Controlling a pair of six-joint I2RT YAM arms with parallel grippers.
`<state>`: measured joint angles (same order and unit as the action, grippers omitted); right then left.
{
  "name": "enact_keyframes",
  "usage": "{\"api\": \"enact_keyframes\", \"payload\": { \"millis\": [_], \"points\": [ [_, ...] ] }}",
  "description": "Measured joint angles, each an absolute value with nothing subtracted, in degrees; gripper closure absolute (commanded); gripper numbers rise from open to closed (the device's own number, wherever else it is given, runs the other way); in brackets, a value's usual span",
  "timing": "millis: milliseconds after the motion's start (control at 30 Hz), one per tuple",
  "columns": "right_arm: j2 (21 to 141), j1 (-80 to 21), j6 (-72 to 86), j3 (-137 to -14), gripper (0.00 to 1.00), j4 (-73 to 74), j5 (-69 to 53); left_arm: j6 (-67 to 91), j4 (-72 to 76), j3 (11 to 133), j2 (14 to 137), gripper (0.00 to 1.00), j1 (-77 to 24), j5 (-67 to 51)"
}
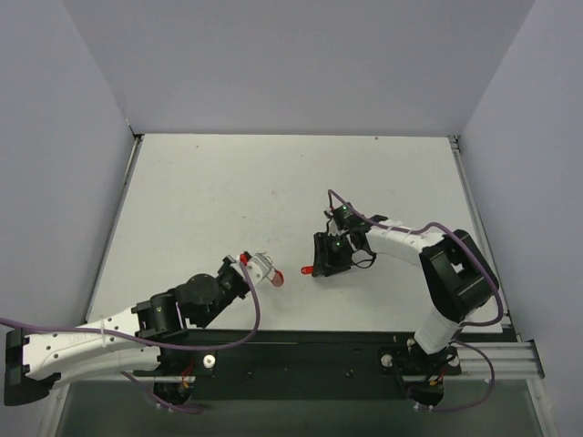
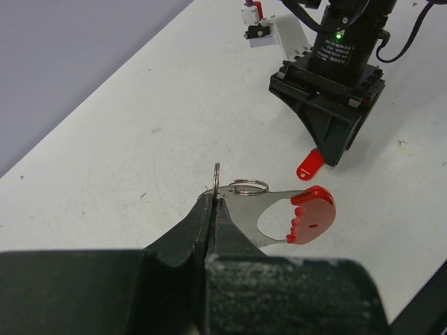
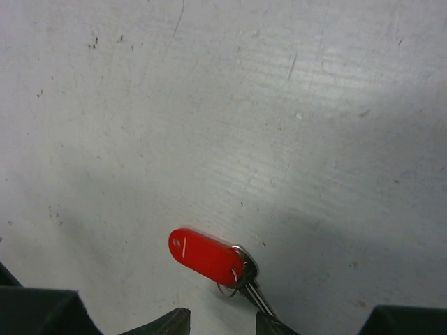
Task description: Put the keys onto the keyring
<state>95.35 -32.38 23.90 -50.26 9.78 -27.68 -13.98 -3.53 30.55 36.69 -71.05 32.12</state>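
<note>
Table [image 1: 273, 182]: white surface, walled on three sides, lightly scuffed in the right wrist view.

Left arm [image 1: 91, 341]: reaches from the near left corner toward the middle of the table. Right arm [image 1: 455, 273]: folded back on itself, its wrist pointing down at the surface right of centre.

Left gripper [image 2: 213, 202]: fingers pressed together, clamped on a thin wire loop that stands upright between the tips. That loop belongs to the keyring [image 2: 241, 213], which projects forward from the jaws and is held clear of the table; a small split ring sits at its top edge. The hoop is grey-silver with a toothed edge, and its far end is bright red.

Right gripper [image 3: 222, 317]: fingers stand apart, tips low over the table, nothing clamped between them.

Key [image 3: 206, 256]: lies flat on the table just in front of the right gripper. Its red head points away from the fingers, and its thin silver shaft runs back toward the gap between them, close to one finger's inner edge. In the top view the key [image 1: 308, 270] is near the keyring [image 1: 273, 276] but apart from it
</note>
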Motion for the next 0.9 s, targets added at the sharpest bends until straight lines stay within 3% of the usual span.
{"api": "enact_keyframes", "payload": {
  "millis": [267,900],
  "points": [
    [96.7,-32.3,25.4,-51.7,0.71,7.7,-25.6,-13.7,-3.5,30.1,36.7,1.00,-70.8,31.3],
    [101.1,-36.5,23.6,-59.2,0.81,12.7,-14.9,-13.1,-2.8,29.6,37.6,1.00,-70.7,30.8]
  ]
}}
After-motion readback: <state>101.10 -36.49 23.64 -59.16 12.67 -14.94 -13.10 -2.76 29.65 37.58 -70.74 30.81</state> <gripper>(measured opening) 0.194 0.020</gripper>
